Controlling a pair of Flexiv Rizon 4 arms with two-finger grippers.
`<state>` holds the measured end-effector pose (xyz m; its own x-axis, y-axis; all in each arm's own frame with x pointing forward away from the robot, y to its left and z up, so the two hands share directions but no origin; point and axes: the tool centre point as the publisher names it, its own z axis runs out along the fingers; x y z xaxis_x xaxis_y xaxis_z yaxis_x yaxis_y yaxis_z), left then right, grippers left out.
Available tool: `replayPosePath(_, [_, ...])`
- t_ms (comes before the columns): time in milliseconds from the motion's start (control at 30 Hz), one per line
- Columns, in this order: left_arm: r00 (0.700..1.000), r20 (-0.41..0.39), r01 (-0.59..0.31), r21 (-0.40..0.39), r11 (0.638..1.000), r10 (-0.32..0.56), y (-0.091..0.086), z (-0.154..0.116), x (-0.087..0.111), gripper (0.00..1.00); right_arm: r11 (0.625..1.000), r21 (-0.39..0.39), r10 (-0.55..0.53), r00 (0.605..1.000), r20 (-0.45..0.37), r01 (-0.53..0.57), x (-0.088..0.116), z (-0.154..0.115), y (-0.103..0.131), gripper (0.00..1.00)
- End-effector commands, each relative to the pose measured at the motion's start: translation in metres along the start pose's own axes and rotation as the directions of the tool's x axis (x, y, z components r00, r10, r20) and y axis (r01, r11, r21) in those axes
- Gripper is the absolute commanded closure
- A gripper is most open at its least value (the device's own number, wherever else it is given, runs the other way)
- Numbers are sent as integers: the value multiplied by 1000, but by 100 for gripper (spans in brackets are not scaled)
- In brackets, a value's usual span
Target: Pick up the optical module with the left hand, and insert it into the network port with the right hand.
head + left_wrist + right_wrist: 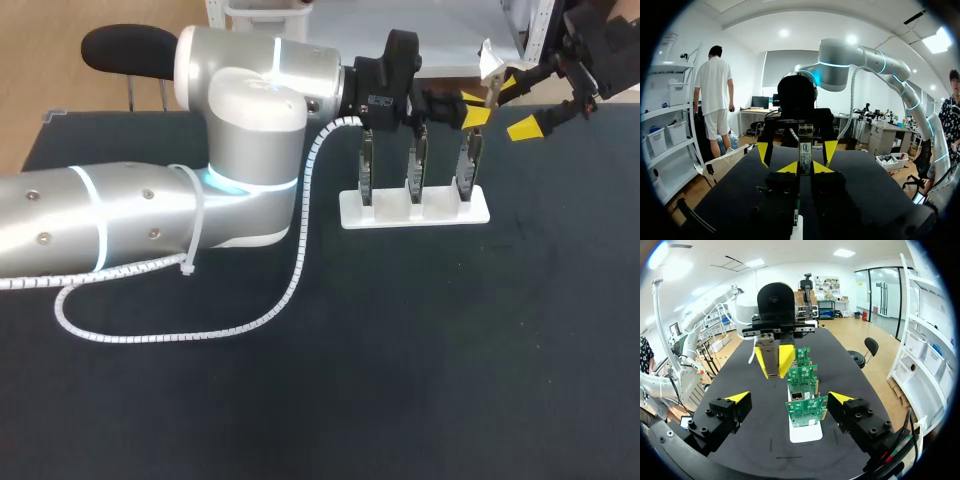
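Holding optical module (805,152) clamped in left gripper (805,168), raised for handover | right gripper (788,396) spread, facing it | boards (807,411) beneath.

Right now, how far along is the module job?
Done: the pick-up. The left gripper is shut on the optical module, held above the circuit boards in their white stand. In hand: the handover. The right gripper is open, facing the module, not touching it. Left: the right gripper's grasp and the insertion at the boards.
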<state>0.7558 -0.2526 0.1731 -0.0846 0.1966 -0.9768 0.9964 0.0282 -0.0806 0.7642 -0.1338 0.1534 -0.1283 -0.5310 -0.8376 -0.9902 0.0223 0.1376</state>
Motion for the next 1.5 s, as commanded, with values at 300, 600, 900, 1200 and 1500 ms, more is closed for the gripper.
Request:
replayPosePath(300, [1000, 10, -2, -22, 1000, 2, 3, 1, 0, 100, 1000, -2, 0, 1000, 0, 0, 0, 0, -1, 0])
replayPosePath(600, [1000, -27, 0, -28, 1000, -1, 3, -4, 1, 100, 1000, -2, 0, 1000, 0, 0, 0, 0, -1, 0])
replayPosePath(900, [1000, -19, 9, -18, 1000, -9, 4, -2, 2, 100, 1000, -2, 0, 1000, 0, 0, 0, 0, -1, 0])
replayPosePath(1200, [999, 0, 33, -15, 999, -33, 3, 0, 5, 100, 1000, -2, 0, 1000, 0, 0, 0, 0, -1, 0])
replayPosePath(1500, [1000, 1, 24, -8, 1000, -24, 4, 2, 5, 100, 1000, -2, 0, 1000, 0, 0, 0, 0, -1, 0])
